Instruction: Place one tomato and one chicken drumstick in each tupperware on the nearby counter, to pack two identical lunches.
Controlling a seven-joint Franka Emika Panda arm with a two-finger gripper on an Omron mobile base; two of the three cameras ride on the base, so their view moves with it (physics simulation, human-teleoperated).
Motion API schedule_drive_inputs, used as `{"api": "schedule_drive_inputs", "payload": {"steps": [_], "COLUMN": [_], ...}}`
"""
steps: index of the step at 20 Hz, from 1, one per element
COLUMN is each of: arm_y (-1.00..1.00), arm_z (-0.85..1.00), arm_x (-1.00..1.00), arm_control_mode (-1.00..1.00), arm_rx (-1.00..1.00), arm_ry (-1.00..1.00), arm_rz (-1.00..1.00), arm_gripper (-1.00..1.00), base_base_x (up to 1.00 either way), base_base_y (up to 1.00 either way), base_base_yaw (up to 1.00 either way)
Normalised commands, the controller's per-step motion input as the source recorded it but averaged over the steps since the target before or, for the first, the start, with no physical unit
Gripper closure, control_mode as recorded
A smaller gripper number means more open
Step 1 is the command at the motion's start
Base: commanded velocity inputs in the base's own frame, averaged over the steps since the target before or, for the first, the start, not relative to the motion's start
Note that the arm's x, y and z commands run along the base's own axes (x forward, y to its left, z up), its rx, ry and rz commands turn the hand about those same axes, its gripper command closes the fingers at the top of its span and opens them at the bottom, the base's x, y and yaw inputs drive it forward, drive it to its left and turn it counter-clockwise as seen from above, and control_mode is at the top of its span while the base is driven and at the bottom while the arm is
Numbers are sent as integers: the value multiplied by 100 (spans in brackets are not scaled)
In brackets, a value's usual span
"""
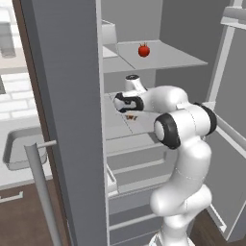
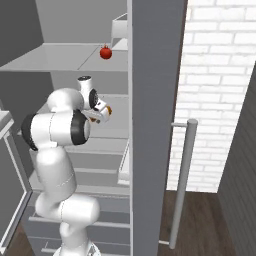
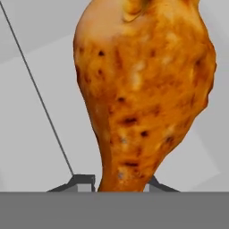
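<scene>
The two-finger gripper (image 3: 120, 181), reaching into the open grey refrigerator (image 1: 67, 96), is closed on the narrow end of the browned, roasted chicken drumstick (image 3: 143, 89) over the middle shelf. One small red tomato (image 1: 143, 50) rests on the upper shelf, farther in. Judged from this, packing is at an early stage: nothing visible has reached a container.

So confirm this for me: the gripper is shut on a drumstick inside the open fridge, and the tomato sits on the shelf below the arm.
One thing is wrong: the tomato sits on the shelf above the arm, not below it, as the left base view shows. The rest stands: the gripper is shut on the drumstick inside the open fridge.
</scene>
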Motion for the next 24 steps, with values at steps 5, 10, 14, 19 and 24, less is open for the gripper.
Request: {"api": "schedule_drive_inputs", "payload": {"steps": [5, 10, 14, 19, 24], "arm_y": [-5, 0, -1, 0, 0], "arm_z": [1, 39, 61, 68, 40], "arm_x": [-99, -100, -100, -100, -100], "arm_control_mode": [-100, -100, -100, -100, -100], "arm_rx": [6, 4, 5, 0, 0], "arm_ry": [-18, -18, -5, 0, 0], "arm_rz": [0, 0, 0, 0, 5], "arm_gripper": [100, 100, 100, 100, 100], "base_base_x": [0, 0, 0, 0, 0], "base_base_y": [0, 0, 0, 0, 0], "base_base_yaw": [0, 0, 0, 0, 0]}}
